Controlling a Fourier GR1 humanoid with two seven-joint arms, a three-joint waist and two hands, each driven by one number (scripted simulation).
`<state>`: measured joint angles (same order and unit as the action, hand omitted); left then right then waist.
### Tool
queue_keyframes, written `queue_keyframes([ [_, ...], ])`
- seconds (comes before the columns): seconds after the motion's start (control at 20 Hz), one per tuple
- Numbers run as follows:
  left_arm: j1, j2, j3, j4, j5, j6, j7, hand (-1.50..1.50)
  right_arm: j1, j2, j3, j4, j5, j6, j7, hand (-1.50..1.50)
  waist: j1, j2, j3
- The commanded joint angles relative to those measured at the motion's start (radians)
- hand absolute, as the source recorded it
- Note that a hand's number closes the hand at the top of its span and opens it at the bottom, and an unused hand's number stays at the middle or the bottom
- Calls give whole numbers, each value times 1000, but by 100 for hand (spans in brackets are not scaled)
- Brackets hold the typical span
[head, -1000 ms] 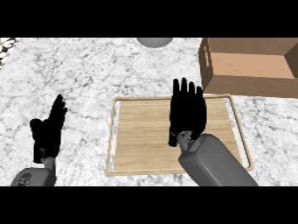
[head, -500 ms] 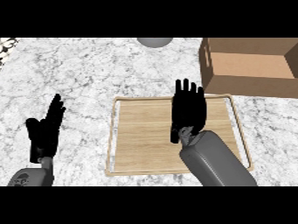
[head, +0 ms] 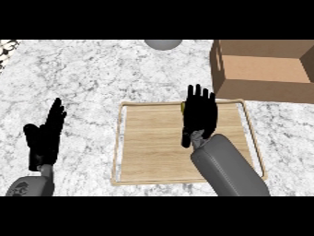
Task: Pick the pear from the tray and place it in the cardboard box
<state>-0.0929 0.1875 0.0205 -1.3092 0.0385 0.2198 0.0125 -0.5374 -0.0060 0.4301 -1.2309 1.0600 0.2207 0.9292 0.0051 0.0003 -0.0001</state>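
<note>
Tray point(head: 146, 152) lay on the counter point(head: 84, 78), center. Cardboard box point(head: 268, 87) stood behind and right of it, near its far corner. Right hand point(head: 200, 117) was over the tray's far part, mostly hiding the pear point(head: 183, 107). Left hand point(head: 45, 136) was left of the tray, apart.

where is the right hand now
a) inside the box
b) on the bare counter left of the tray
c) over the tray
c, the right hand is open above the wooden tray, short of the box.
</note>
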Motion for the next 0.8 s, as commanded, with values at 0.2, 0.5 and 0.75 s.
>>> queue_keyframes([
  [0.2, 24, -29, 2, -30, -27, -5, 5, 0, 8, 6, -24, 99, 13, -77, -68, 150, -1, 0, 0],
  [0.5, 61, 3, 23, -59, -11, -42, 21, 0, -12, -11, 32, 108, 86, -168, -175, 150, 1, -1, 0],
  [0.75, 26, -45, 10, -38, -42, -3, 33, 0, -11, 6, 58, 147, 111, -237, -165, 150, 2, 0, 0],
])
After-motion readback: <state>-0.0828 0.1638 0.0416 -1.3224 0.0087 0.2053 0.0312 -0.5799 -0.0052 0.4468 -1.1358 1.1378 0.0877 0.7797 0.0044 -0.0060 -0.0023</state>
